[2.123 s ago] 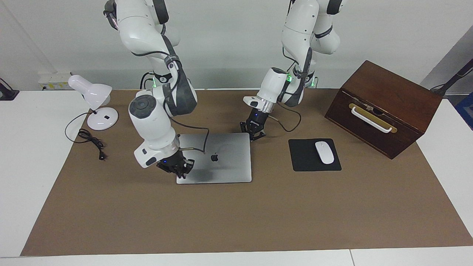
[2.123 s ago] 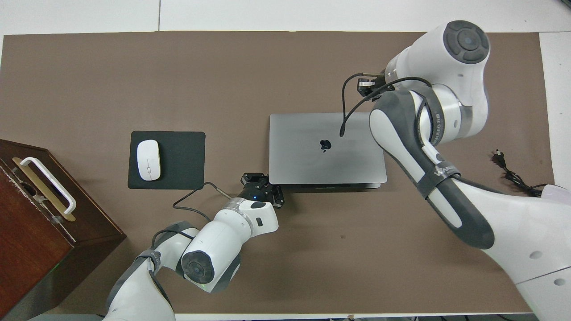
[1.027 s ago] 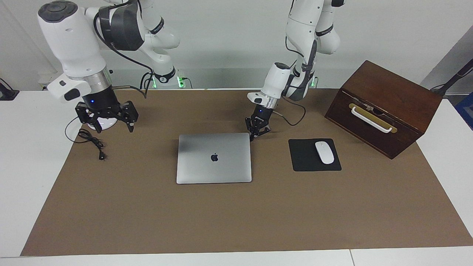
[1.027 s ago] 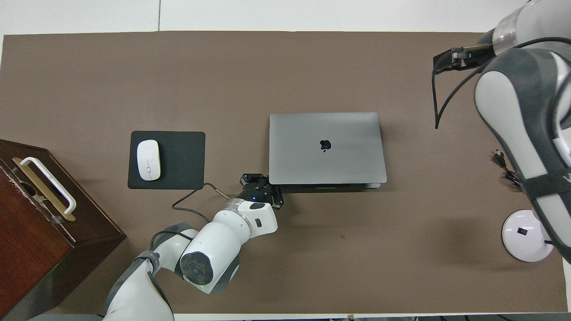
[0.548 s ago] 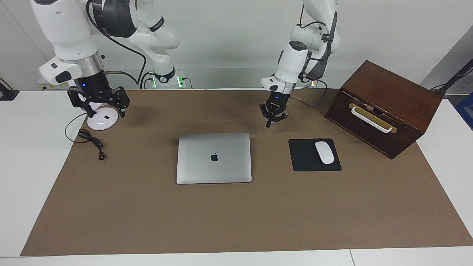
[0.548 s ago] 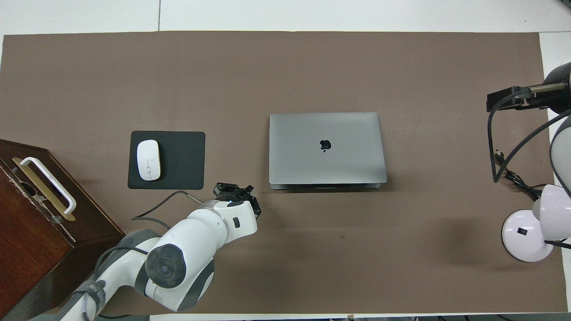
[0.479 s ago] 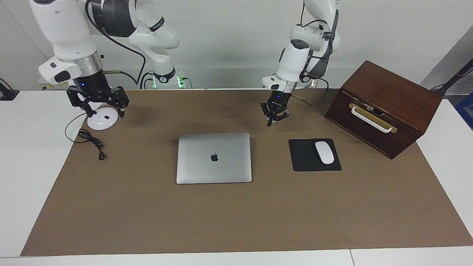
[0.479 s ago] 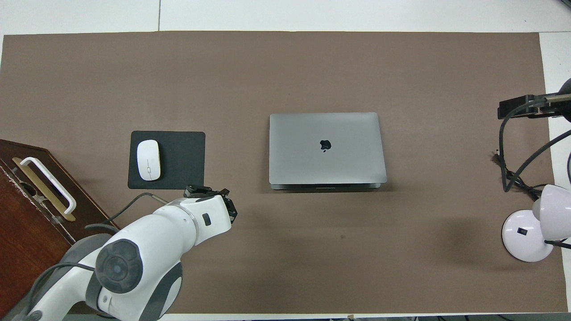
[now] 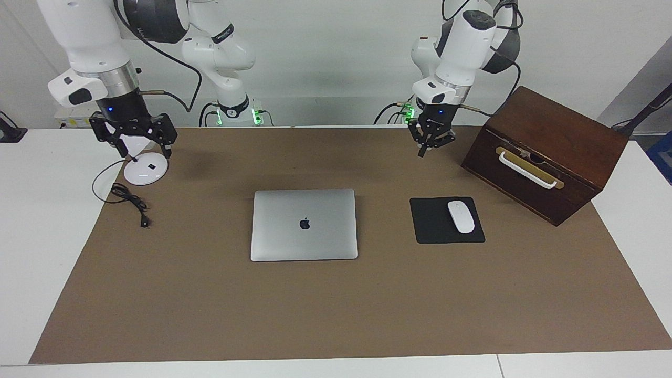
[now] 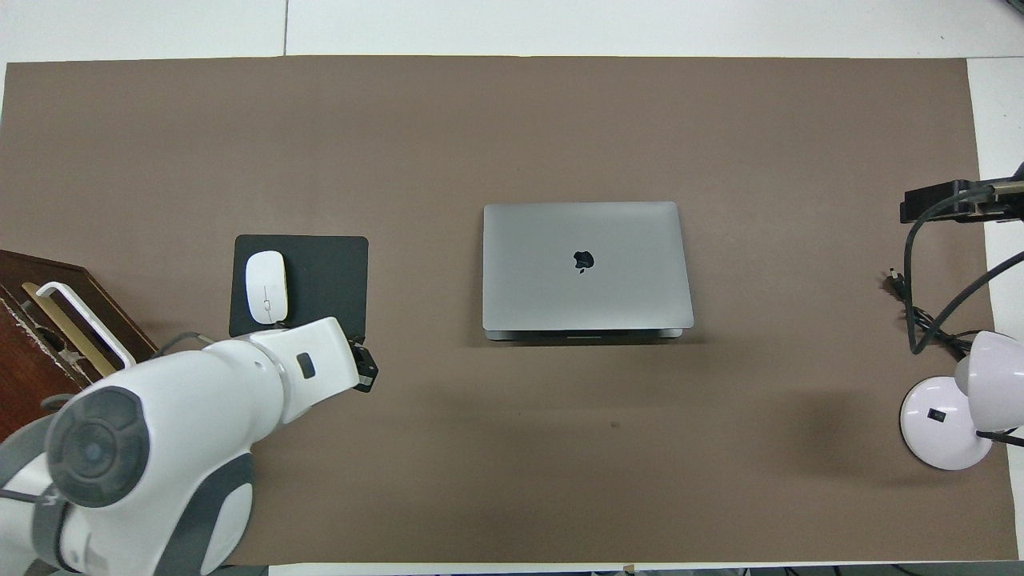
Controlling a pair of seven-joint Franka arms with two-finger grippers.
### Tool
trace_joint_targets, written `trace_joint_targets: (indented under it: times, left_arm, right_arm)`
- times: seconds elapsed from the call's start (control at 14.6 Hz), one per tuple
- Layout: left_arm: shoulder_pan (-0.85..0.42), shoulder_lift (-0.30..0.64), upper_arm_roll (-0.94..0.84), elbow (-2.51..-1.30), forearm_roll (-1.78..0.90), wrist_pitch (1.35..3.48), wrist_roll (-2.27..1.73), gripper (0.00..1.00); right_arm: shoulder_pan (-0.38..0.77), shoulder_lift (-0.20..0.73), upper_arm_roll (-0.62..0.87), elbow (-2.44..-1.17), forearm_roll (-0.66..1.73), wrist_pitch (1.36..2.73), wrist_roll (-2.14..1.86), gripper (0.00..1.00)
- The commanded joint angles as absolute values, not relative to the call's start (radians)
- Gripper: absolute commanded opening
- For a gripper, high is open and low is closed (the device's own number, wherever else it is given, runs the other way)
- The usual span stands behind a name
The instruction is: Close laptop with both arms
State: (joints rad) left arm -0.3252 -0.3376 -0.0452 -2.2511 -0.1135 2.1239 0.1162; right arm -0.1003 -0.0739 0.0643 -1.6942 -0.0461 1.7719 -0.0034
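The silver-grey laptop (image 9: pixel 304 224) lies flat with its lid down and the dark apple logo up, in the middle of the brown mat; it also shows in the overhead view (image 10: pixel 584 264). My right gripper (image 9: pixel 135 148) is open and empty, raised over the mat's right edge, past the white desk lamp, well away from the laptop. My left gripper (image 9: pixel 426 149) is shut and empty, raised over the mouse pad's edge nearest the robots, beside the wooden box. In the overhead view the left gripper (image 10: pixel 366 374) is mostly hidden under its own wrist.
A black mouse pad (image 9: pixel 433 231) with a white mouse (image 9: pixel 461 216) lies beside the laptop toward the left arm's end. A dark wooden box (image 9: pixel 546 142) with a white handle stands past it. The lamp's base (image 9: pixel 146 170) and a black cable (image 9: pixel 128 202) are at the right arm's end.
Both grippers have left the laptop's corners and risen. The right one swung out to the mat's right edge, past the lamp, the left one moved up toward the wooden box. The laptop has stayed closed and still.
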Motion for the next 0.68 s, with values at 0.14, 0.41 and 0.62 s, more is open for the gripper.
trace_joint_targets:
  times: [0.14, 0.41, 0.62]
  left_arm:
    - [-0.187, -0.316, -0.054, -2.155, -0.072, 1.985, 0.121, 1.0]
    - [-0.062, -0.316, -0.054, -2.125, -0.072, 1.98, 0.118, 1.0]
    - [0.02, -0.292, -0.054, -2.074, -0.072, 1.977, 0.118, 1.0]
  right_arm:
    - [-0.117, -0.086, 0.074, -1.678, -0.021, 1.73, -0.035, 1.0]
    - [-0.118, -0.086, 0.074, -1.675, -0.02, 1.732, -0.035, 1.0]
    - [-0.118, -0.086, 0.074, -1.675, -0.02, 1.732, -0.041, 1.0]
